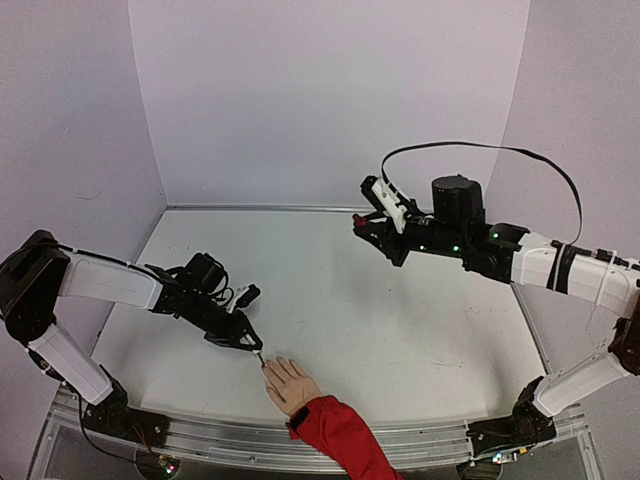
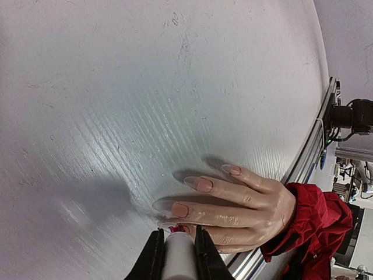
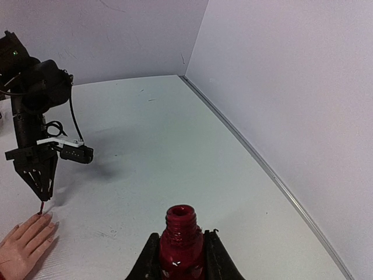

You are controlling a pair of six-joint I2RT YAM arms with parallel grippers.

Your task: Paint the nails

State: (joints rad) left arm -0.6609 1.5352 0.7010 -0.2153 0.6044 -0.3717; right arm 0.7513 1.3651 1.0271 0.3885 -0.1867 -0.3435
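One mannequin hand (image 1: 290, 383), four nails (image 2: 204, 185) visible; left gripper (image 2: 178, 233) grips one brush cap (image 2: 178, 259), right gripper (image 3: 182, 235) one bottle (image 3: 180, 219)

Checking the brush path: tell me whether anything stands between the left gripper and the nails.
Nothing visible does. The left gripper, shut on the white brush cap, has its tip at the nails of the mannequin hand.

The white table (image 1: 400, 320) carries 1 beige mannequin hand (image 1: 289, 384), palm down, near its front edge.
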